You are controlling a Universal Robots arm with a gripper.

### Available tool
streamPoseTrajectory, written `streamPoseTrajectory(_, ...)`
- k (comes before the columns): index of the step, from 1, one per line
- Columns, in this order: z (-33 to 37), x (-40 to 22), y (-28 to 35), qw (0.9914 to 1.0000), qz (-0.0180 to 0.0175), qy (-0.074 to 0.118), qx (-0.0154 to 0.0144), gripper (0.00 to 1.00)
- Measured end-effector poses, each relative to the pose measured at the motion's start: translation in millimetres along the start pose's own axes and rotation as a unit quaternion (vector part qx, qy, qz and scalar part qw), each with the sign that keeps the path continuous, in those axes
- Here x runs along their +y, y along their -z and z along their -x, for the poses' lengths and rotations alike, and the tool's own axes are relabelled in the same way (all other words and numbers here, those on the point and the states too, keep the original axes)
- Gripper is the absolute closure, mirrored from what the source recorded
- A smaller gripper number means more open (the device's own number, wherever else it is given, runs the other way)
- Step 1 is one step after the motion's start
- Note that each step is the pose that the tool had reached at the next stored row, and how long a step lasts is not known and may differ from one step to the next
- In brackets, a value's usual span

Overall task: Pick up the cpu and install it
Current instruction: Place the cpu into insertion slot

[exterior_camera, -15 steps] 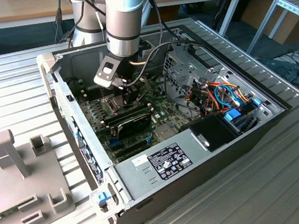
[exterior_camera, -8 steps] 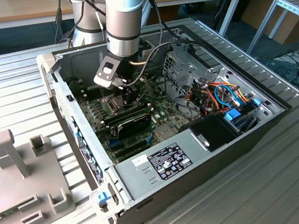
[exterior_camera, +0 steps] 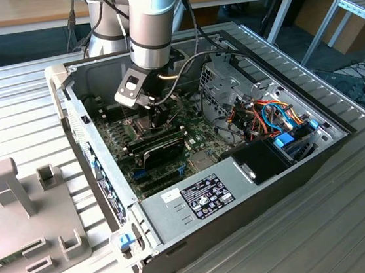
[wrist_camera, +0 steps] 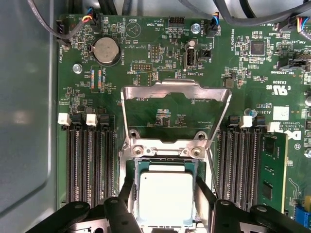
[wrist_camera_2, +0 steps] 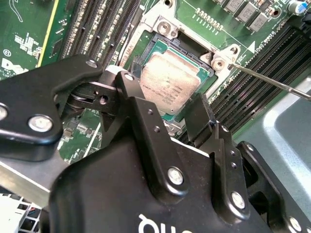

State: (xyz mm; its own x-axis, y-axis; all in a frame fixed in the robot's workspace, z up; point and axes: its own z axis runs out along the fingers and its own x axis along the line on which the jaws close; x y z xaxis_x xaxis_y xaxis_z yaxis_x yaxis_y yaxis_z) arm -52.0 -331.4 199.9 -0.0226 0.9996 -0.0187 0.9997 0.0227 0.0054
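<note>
We see the arm reaching into the open computer case on the ribbed worktop, with its claw low over the green board. The cpu lies flat in the socket, silver top up. The socket's metal frame stands swung open. The claw is spread, its fingers flanking the socket on opposite sides. They seem just clear of the cpu's edges, though we cannot be sure.
</note>
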Motion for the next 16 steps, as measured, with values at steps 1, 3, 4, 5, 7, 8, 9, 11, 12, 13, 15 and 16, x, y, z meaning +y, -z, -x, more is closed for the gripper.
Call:
streamPoseTrajectory(1, 0.0, 0.0, 1.4, 1.0, 0.0, 0.0, 0.0, 0.38)
streamPoseTrajectory(3, 0.1, 0.0, 4.7, 1.0, 0.0, 0.0, 0.0, 0.38)
streamPoseTrajectory(4, 0.1, 0.1, 5.9, 1.0, 0.0, 0.0, 0.0, 0.38)
streamPoseTrajectory(5, 0.2, 0.1, 8.5, 1.0, 0.0, 0.0, -0.0001, 0.38)
streamPoseTrajectory(7, 0.3, 0.1, 14.3, 1.0, 0.0, 0.0, -0.0001, 0.38)
streamPoseTrajectory(8, 0.3, 0.1, 15.1, 1.0, 0.0, 0.0, -0.0001, 0.38)
streamPoseTrajectory(9, 0.3, 0.1, 15.0, 1.0, 0.0001, 0.0, -0.0001, 0.38)
streamPoseTrajectory(11, 0.2, 0.1, 15.0, 1.0, 0.0001, 0.0, -0.0001, 0.38)
streamPoseTrajectory(12, 0.3, 0.1, 15.1, 1.0, 0.0, 0.0, -0.0001, 0.38)
streamPoseTrajectory(13, 0.3, 0.1, 15.1, 1.0, 0.0, 0.0, -0.0001, 0.4)
streamPoseTrajectory(15, 0.3, 0.1, 15.2, 1.0, 0.0, 0.0, -0.0001, 0.52)
streamPoseTrajectory(16, 0.3, 0.1, 15.2, 1.0, 0.0, 0.0, -0.0001, 0.58)
